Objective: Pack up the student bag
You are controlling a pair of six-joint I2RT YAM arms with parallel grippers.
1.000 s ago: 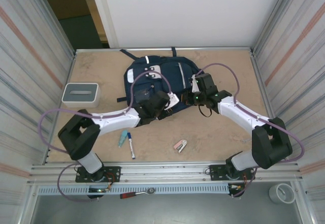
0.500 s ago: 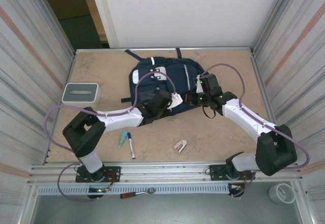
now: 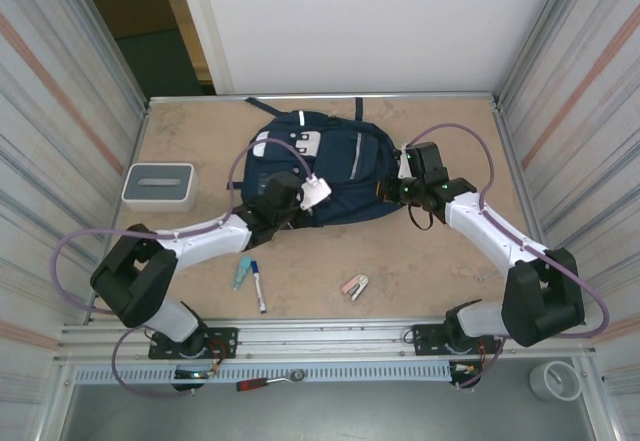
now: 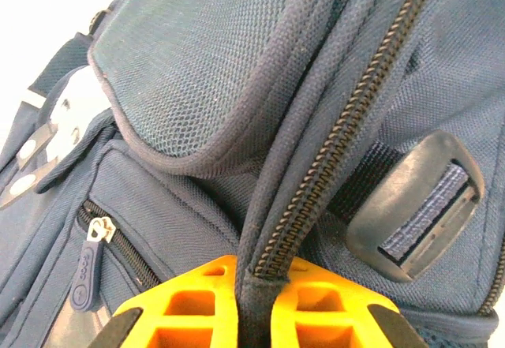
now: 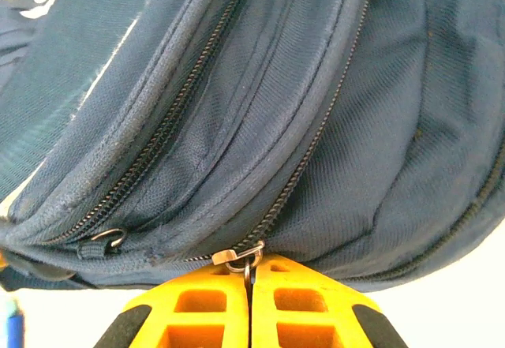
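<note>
Right, from my remote seat the biggest thing is the table point(image 3: 430, 261), a flat sheet of speckled tan board boxed in by ribbed metal walls. The student bag point(image 3: 335, 161) lies at the far middle of it, a rounded hump of coarse navy woven fabric with white stripes and a white patch, its dark straps trailing to the far edge. Well off to its left sits a grey-white box point(image 3: 158, 186), a rounded rectangle with a sunken grey top. My two arms meet the bag from the near side, one at its left flank and one at its right. The left gripper point(image 4: 254, 289), with webbed orange plastic fingers, is clamped on the bag itself: a piped ridge of fabric beside a dark coil zipper runs down between the pads and keeps them slightly apart. The right gripper point(image 5: 248, 285) has its orange fingers pressed flat together, pinching the metal zipper pull point(image 5: 239, 256) at the bag's lower seam. On the near table, well apart from the bag, lie a white-barrelled marker point(image 3: 258, 286), a small teal item point(image 3: 241, 273) and a small pink item point(image 3: 354, 286). Just right of the clamped zipper sits a black oval buckle point(image 4: 416, 206) threaded with ribbed webbing, and lower left hangs a small blue zipper tab point(image 4: 85, 267).
</note>
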